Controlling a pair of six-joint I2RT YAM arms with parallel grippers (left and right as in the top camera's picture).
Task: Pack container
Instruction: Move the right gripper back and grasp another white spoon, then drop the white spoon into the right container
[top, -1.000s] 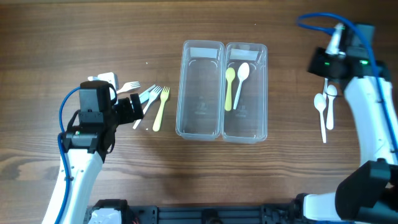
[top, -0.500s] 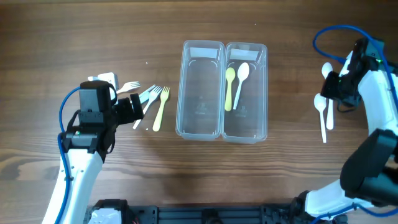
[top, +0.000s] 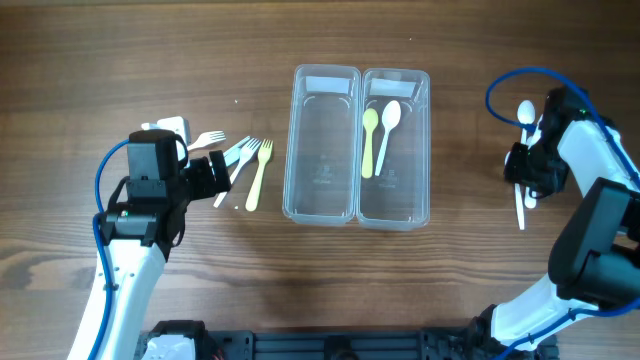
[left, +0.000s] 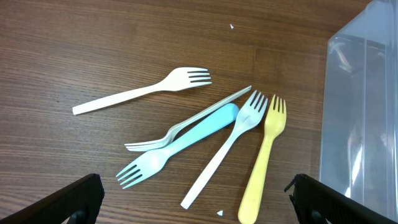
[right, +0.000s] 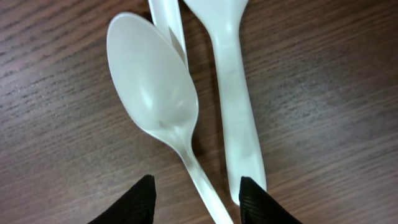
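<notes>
Right gripper (right: 196, 200): fingers spread, nothing in them. The dark fingertips (right: 142, 198) sit low over the wood, one on each side of a spoon handle, so it looks lined up for a pinch.
White spoon (right: 155, 81): flat on the table (top: 200, 270), with its handle running right between the tips. My guess is that's the pick, since the thin handle is the easy bit for two fingers to close around.
Second white spoon (right: 233, 93): just beside it, handle end close to the other tip. It could get nudged or grabbed along with the first one, tbh. A third handle peeks in at the top edge.
Left gripper (left: 202, 208): also spread wide and empty, hanging above the forks without touching any.
Cream fork (left: 143, 90): off on its own, so an easy grab.
Fork heap: blue fork (left: 180, 143), white fork (left: 224, 149) and yellow fork (left: 264, 162) fan out, with another pale one tucked under the blue. The overlap makes clean picks trickier.
Container (top: 292, 150): mid-table between the arms, well apart from both grippers.
Left tub (top: 322, 150): empty. It's on the fork side, so forks probably go here.
Right tub (top: 410, 170): holds a yellow-green spoon (top: 369, 140) and a white one (top: 388, 130), laid lengthwise side by side. Clearly the spoon side.
Loose spoons (top: 525, 110): close together, under and beside the right gripper.
Progress: early days I'd say, with most of the cutlery not yet packed.
</notes>
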